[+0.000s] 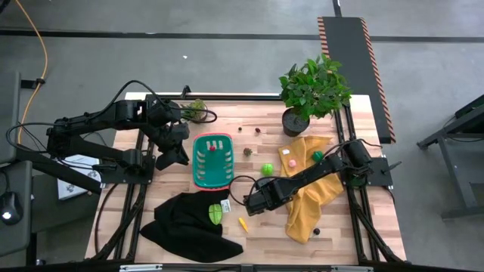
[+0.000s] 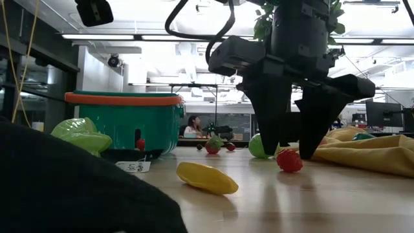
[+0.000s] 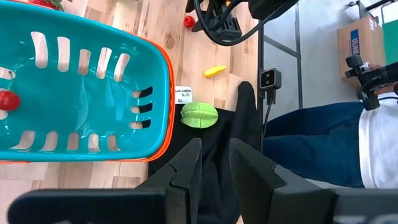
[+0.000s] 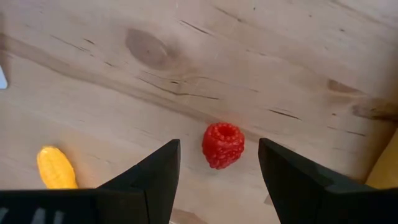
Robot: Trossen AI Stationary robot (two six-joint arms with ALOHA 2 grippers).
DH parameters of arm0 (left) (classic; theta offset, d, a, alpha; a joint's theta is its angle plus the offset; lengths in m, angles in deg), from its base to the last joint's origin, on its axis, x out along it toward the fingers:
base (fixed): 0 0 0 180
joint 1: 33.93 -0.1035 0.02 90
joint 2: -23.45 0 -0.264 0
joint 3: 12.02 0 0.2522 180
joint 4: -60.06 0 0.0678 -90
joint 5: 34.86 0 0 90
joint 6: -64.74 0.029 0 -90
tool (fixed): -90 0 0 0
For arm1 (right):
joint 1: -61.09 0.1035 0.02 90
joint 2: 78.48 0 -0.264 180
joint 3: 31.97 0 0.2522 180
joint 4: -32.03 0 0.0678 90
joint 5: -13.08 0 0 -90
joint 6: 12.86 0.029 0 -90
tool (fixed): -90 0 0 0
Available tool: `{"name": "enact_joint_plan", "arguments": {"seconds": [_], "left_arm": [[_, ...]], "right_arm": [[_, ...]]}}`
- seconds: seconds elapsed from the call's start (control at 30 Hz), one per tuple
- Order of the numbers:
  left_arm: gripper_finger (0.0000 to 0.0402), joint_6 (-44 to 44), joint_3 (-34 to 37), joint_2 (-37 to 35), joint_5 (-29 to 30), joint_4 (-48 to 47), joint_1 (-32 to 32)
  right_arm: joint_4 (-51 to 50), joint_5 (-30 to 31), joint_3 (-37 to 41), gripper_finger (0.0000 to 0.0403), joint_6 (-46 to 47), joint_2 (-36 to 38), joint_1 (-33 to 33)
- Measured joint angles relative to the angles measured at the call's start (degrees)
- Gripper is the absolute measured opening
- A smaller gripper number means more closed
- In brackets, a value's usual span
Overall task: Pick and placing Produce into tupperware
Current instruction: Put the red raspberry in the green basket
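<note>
The tupperware [image 1: 212,162] is a teal basket with a red-pink rim, standing mid-table with one red piece [image 1: 212,148] inside. My right gripper [image 4: 217,143] is open, pointing down, its fingers on either side of a red raspberry [image 4: 222,145] that lies on the wood [image 2: 289,160]; neither finger touches it. A yellow piece [image 1: 243,223] lies nearby, a yellow-green one [image 3: 199,115] rests on the black cloth, and a green one [image 1: 267,169] and a pink one [image 1: 290,162] lie farther off. My left gripper [image 3: 215,163] hovers beside the basket's left side, fingers slightly apart, holding nothing.
A black cloth [image 1: 189,223] covers the near-left part and a yellow cloth [image 1: 314,189] the right part under the right arm. A potted plant [image 1: 310,94] stands far right and a smaller one [image 1: 197,109] far left. Small dark pieces [image 1: 247,152] lie beyond the basket. A person [image 3: 373,137] stands off the table.
</note>
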Motion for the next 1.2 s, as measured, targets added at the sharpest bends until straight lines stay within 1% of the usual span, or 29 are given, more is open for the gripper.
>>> {"name": "enact_joint_plan", "arguments": {"seconds": [0.47, 0.93, 1.07, 1.2], "left_arm": [[0.0074, 0.2, 0.0, 0.0, 0.0, 0.0, 0.0], [0.0074, 0.2, 0.0, 0.0, 0.0, 0.0, 0.0], [0.0074, 0.2, 0.0, 0.0, 0.0, 0.0, 0.0], [0.0074, 0.2, 0.0, 0.0, 0.0, 0.0, 0.0]], "right_arm": [[0.3, -0.5, 0.0, 0.0208, 0.0, 0.0, -1.0], [0.6, -0.8, 0.0, 0.0208, 0.1, -1.0, -0.5], [0.6, -0.8, 0.0, 0.0192, 0.1, -1.0, -0.5], [0.6, -0.8, 0.0, 0.0159, 0.0, -1.0, -0.5]]}}
